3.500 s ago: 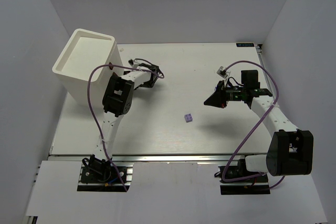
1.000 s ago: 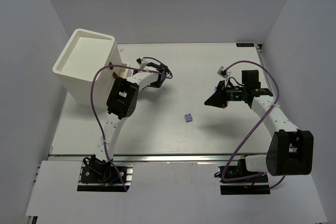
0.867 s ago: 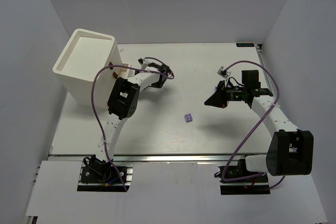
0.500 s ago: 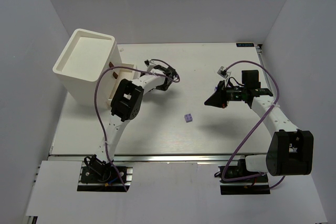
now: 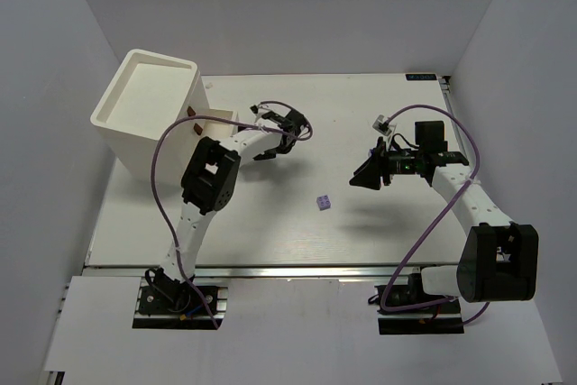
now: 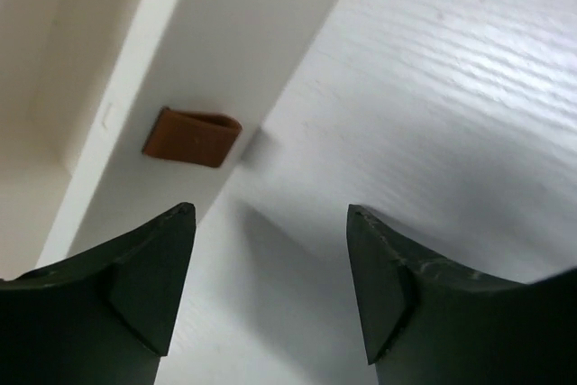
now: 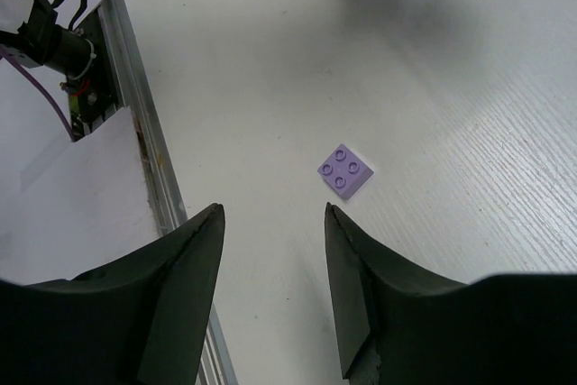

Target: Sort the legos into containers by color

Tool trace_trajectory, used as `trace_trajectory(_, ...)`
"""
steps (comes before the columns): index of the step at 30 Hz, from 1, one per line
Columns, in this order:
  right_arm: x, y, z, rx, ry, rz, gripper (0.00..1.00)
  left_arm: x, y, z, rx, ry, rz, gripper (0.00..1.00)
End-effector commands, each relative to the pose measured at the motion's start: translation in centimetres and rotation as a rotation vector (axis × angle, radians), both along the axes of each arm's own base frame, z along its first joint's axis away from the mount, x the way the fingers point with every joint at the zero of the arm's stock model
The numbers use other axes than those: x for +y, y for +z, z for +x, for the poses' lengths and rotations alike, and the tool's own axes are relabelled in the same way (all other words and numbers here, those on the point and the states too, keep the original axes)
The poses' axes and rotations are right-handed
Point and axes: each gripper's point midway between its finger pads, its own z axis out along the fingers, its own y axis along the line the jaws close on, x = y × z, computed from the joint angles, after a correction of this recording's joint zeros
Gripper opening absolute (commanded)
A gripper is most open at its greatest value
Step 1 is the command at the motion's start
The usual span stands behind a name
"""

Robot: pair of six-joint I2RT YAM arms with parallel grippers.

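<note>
The white bench [image 5: 361,105] carries one lavender lego [image 5: 323,203], lying near centre between both arms. Left pincer [image 6: 269,215]: open, empty, facing the brown knob [image 6: 192,137] of a drawer [image 6: 234,33]. Right pincer [image 7: 273,214]: open, empty, apart from the lego.

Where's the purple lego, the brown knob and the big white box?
purple lego [image 7: 344,170]: right wrist view, middle of its studded top.
brown knob [image 6: 193,137]: left wrist view, middle of its front face.
big white box [image 5: 131,143]: top external view, its near side wall.
</note>
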Motion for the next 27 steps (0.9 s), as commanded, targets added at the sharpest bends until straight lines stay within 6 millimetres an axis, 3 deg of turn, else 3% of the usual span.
trace_trajectory(1, -0.1, 1.5, 0.7, -0.068, 0.008, 0.002, 0.54, -3.4, 4.4, 0.6, -0.047, -0.108, -0.233, 0.79)
trace_trajectory(3, -0.3, 1.4, 0.9, -0.075, -0.007, -0.014, 0.55, -4.1, 4.5, 0.4, -0.043, -0.146, -0.282, 0.80)
trace_trajectory(5, -0.6, 1.2, 1.4, -0.094, -0.027, -0.035, 0.54, -5.8, 6.2, 0.2, -0.049, -0.230, -0.364, 0.79)
trace_trajectory(7, -1.0, 1.0, 1.9, -0.106, -0.062, -0.065, 0.51, -6.4, 6.0, -1.2, -0.010, -0.301, -0.392, 0.75)
trace_trajectory(8, -1.5, 0.7, 2.4, -0.112, -0.098, -0.094, 0.50, -8.0, 7.7, -1.1, -0.047, -0.369, -0.487, 0.71)
trace_trajectory(10, -2.1, 0.8, 3.3, -0.128, -0.153, -0.117, 0.46, -9.1, 7.1, -2.7, -0.007, -0.465, -0.538, 0.64)
trace_trajectory(11, -2.8, 0.6, 3.9, -0.141, -0.199, -0.150, 0.44, -10.9, 8.8, -3.3, -0.034, -0.533, -0.623, 0.63)
trace_trajectory(13, -3.6, 0.7, 4.8, -0.164, -0.259, -0.173, 0.40, -12.0, 8.8, -4.8, -0.011, -0.594, -0.673, 0.63)
trace_trajectory(15, -4.7, 0.7, 5.6, -0.162, -0.333, -0.197, 0.40, -14.4, 10.0, -6.5, 0.002, -0.693, -0.762, 0.65)
trace_trajectory(16, -5.0, 0.8, 5.9, -0.168, -0.357, -0.205, 0.48, -15.0, 9.6, -7.5, 0.025, -0.718, -0.785, 0.67)
trace_trajectory(18, -6.1, 0.6, 6.6, -0.165, -0.418, -0.230, 0.61, -17.4, 10.8, -9.6, 0.036, -0.810, -0.863, 0.75)
trace_trajectory(19, -6.3, 0.6, 6.8, -0.165, -0.427, -0.233, 0.74, -18.0, 10.7, -10.3, 0.041, -0.835, -0.885, 0.77)
trace_trajectory(22, -6.7, 0.1, 7.3, -0.153, -0.447, -0.252, 0.84, -20.0, 12.3, -12.7, 0.023, -0.910, -0.947, 0.81)
trace_trajectory(23, -8.1, -0.3, 8.0, -0.142, -0.500, -0.274, 0.85, -19.9, 12.1, -13.5, 0.030, -0.919, -0.949, 0.82)
trace_trajectory(24, -8.5, -0.3, 8.3, -0.141, -0.518, -0.285, 0.86, -20.3, 12.2, -14.5, 0.035, -0.931, -0.958, 0.82)
trace_trajectory(25, -8.8, -0.5, 8.6, -0.138, -0.537, -0.294, 0.86, -20.2, 13.5, -14.9, 0.000, -0.945, -0.973, 0.83)
trace_trajectory(27, -9.9, -0.8, 9.6, -0.130, -0.617, -0.329, 0.87, -19.3, 13.0, -16.2, 0.004, -0.941, -0.967, 0.83)
